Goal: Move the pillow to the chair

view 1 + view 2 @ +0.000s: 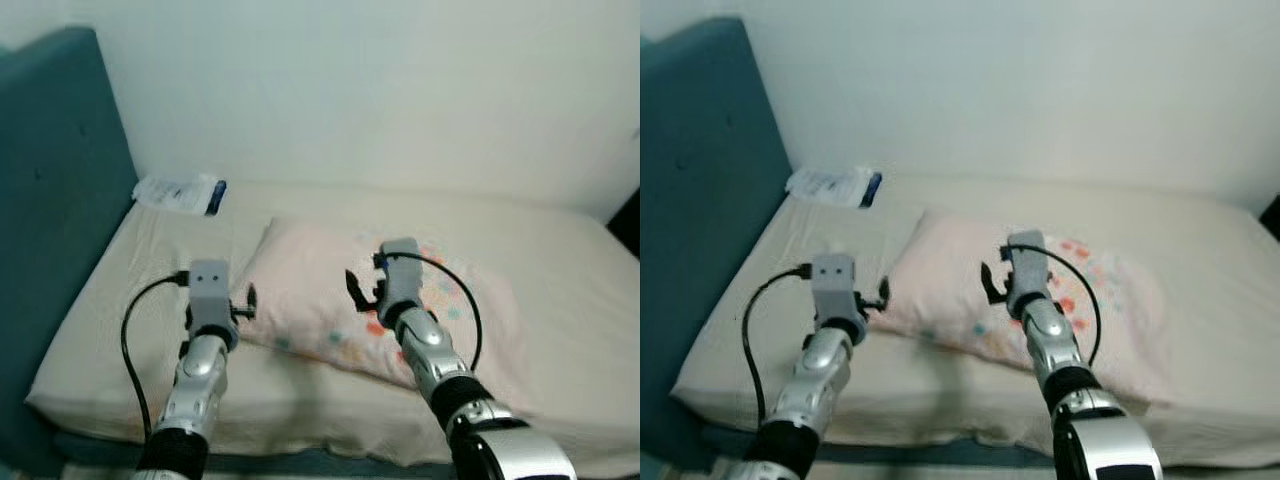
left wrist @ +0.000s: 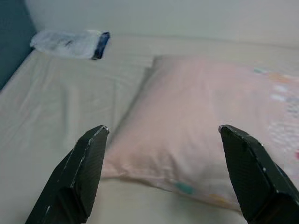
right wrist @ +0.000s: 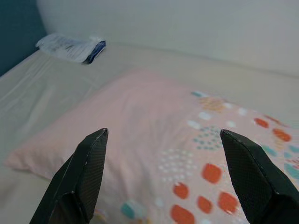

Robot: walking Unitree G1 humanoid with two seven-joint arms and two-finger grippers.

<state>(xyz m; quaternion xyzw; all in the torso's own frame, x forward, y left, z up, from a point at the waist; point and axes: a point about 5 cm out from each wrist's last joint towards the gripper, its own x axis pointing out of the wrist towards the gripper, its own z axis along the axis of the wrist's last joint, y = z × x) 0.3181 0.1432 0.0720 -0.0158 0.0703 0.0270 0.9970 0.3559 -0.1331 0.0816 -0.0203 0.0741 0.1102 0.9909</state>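
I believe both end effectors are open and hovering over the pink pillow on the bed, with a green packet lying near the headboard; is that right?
Not quite: the packet is white with a dark blue end, as the left wrist view shows. Also, the left end effector and right end effector are open, but only the right one is above the pink pillow on the bed.

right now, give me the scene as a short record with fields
surface: bed with a cream sheet, teal headboard on the robot's left
pillow: pink pillow with coloured dots, lying flat on the bed
other item: plastic packet near the headboard, apart from the pillow
left gripper: open, facing the pillow's near corner
right gripper: open, above the pillow
chair: cannot tell where
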